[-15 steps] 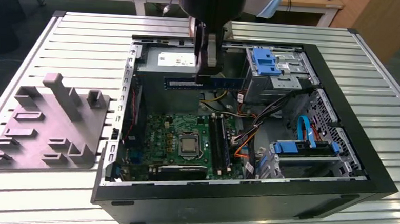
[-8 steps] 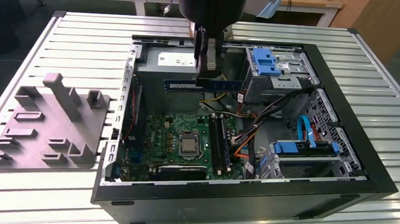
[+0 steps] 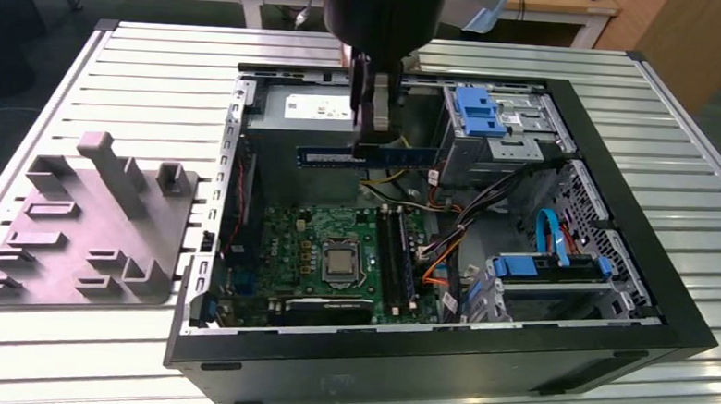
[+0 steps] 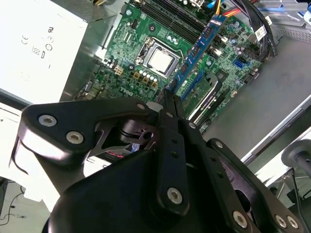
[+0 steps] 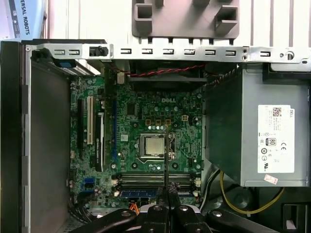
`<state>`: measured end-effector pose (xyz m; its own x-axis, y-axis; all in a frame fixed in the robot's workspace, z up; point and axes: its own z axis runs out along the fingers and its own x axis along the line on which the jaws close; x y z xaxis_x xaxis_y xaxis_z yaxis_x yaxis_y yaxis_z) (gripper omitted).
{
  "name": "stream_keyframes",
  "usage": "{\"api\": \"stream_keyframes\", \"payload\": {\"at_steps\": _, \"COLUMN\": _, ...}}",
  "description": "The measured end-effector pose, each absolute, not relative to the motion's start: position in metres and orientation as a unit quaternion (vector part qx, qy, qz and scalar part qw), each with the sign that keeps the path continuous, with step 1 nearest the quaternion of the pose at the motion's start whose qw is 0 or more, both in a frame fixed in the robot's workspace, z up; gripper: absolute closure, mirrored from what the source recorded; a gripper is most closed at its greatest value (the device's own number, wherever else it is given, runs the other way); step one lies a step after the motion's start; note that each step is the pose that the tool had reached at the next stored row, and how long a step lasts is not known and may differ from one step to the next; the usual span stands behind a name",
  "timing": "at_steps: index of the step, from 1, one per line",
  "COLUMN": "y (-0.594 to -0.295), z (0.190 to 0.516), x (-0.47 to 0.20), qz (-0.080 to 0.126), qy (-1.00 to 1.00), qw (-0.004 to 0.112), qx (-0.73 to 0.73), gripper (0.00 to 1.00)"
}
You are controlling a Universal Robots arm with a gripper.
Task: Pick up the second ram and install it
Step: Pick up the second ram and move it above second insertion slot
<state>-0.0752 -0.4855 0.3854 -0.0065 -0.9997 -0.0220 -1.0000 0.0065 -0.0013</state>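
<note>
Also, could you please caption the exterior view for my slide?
The pincer holds the second ram over the open computer case, above its motherboard; grey holder block stands alongside.

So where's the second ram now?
In the exterior view the second ram hangs clamped in the gripper above the open case, next to the power supply.

Light is even and diffuse, from overhead.

Exterior view: slatted table (image 3: 105, 355) is bright, with a mild sheen on the slats. Case (image 3: 451, 364) interior is shaded, and the second ram (image 3: 366, 155) is dim there.

Second wrist view: power supply label (image 4: 39, 43) is blown out white. Gripper (image 4: 171, 94) linkage is dark, with soft glints.

First wrist view: motherboard (image 5: 131, 107) is evenly lit.
</note>
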Motion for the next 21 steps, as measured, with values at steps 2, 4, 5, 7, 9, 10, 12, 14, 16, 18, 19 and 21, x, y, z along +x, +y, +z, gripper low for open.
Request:
{"api": "stream_keyframes", "payload": {"at_steps": 2, "y": -0.486, "z": 0.384, "x": -0.075, "qz": 0.007, "qy": 0.709, "qw": 0.008, "qx": -0.705, "gripper": 0.88}}
{"api": "stream_keyframes", "payload": {"at_steps": 4, "y": -0.486, "z": 0.382, "x": -0.074, "qz": 0.007, "qy": 0.709, "qw": 0.008, "qx": -0.705, "gripper": 0.88}}
{"api": "stream_keyframes", "payload": {"at_steps": 5, "y": -0.486, "z": 0.382, "x": -0.074, "qz": 0.007, "qy": 0.709, "qw": 0.008, "qx": -0.705, "gripper": 0.88}}
{"api": "stream_keyframes", "payload": {"at_steps": 7, "y": -0.486, "z": 0.379, "x": -0.073, "qz": 0.007, "qy": 0.709, "qw": 0.008, "qx": -0.705, "gripper": 0.88}}
{"api": "stream_keyframes", "payload": {"at_steps": 9, "y": -0.485, "z": 0.376, "x": -0.072, "qz": 0.007, "qy": 0.709, "qw": 0.008, "qx": -0.705, "gripper": 0.88}}
{"api": "stream_keyframes", "payload": {"at_steps": 10, "y": -0.485, "z": 0.375, "x": -0.072, "qz": 0.007, "qy": 0.709, "qw": 0.008, "qx": -0.705, "gripper": 0.88}}
{"api": "stream_keyframes", "payload": {"at_steps": 12, "y": -0.485, "z": 0.372, "x": -0.071, "qz": 0.007, "qy": 0.71, "qw": 0.008, "qx": -0.705, "gripper": 0.88}}
{"api": "stream_keyframes", "payload": {"at_steps": 14, "y": -0.485, "z": 0.368, "x": -0.069, "qz": 0.007, "qy": 0.71, "qw": 0.008, "qx": -0.705, "gripper": 0.88}}
{"api": "stream_keyframes", "payload": {"at_steps": 16, "y": -0.485, "z": 0.365, "x": -0.068, "qz": 0.007, "qy": 0.71, "qw": 0.008, "qx": -0.705, "gripper": 0.88}}
{"api": "stream_keyframes", "payload": {"at_steps": 18, "y": -0.485, "z": 0.361, "x": -0.068, "qz": 0.008, "qy": 0.71, "qw": 0.008, "qx": -0.705, "gripper": 0.88}}
{"api": "stream_keyframes", "payload": {"at_steps": 19, "y": -0.485, "z": 0.359, "x": -0.068, "qz": 0.008, "qy": 0.71, "qw": 0.008, "qx": -0.704, "gripper": 0.88}}
{"api": "stream_keyframes", "payload": {"at_steps": 21, "y": -0.485, "z": 0.356, "x": -0.068, "qz": 0.008, "qy": 0.71, "qw": 0.008, "qx": -0.704, "gripper": 0.88}}
